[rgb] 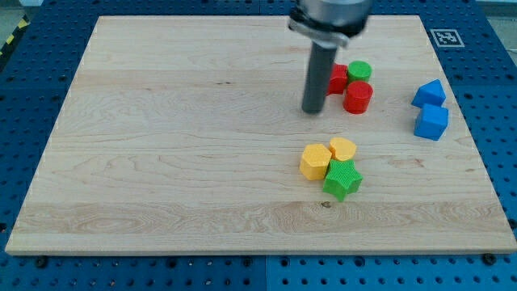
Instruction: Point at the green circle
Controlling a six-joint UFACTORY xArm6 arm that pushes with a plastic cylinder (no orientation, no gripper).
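The green circle (359,70) is a small green cylinder at the view's upper right, on the wooden board (161,145). It touches a red block (337,78) on its left and a red cylinder (357,97) just below it. My tip (313,111) is at the end of the dark rod, to the left of and slightly below the red block, about two block widths from the green circle.
A yellow hexagon (315,162), a yellow heart (342,149) and a green star (342,179) cluster below my tip. Two blue blocks (429,94) (431,123) sit near the board's right edge. A marker tag (445,36) is at the top right corner.
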